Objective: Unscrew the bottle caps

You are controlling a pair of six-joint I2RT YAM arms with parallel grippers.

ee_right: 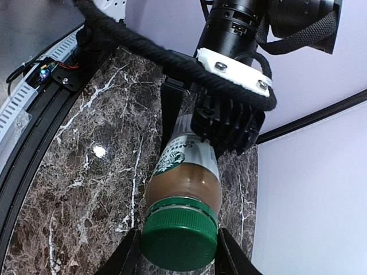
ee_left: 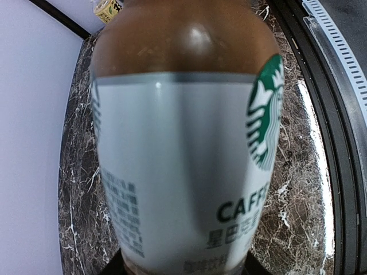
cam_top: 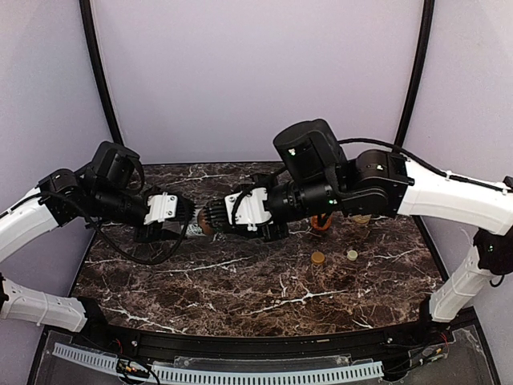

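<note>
A small clear bottle [ee_right: 183, 172] of brown coffee with a white label is held tilted in the air, cap end higher, between my two arms, above the back middle of the table. My left gripper [ee_left: 183, 269] is shut on its labelled body [ee_left: 183, 143]. My right gripper [ee_right: 179, 252] is shut on its green cap [ee_right: 179, 238], a finger [ee_right: 232, 255] on each side. From above, only a brown part of the bottle [cam_top: 210, 218] and a strip of its label show between the left gripper [cam_top: 180, 216] and right gripper [cam_top: 218, 218]. The short orange bottle [cam_top: 321, 224] stands half hidden behind my right arm.
Two loose caps lie on the marble table [cam_top: 240, 297] right of centre: a brownish one [cam_top: 318, 258] and a pale one [cam_top: 352, 255]. A yellow-labelled bottle [ee_left: 108, 7] stands at the back. Black frame rails run along the table's sides and front.
</note>
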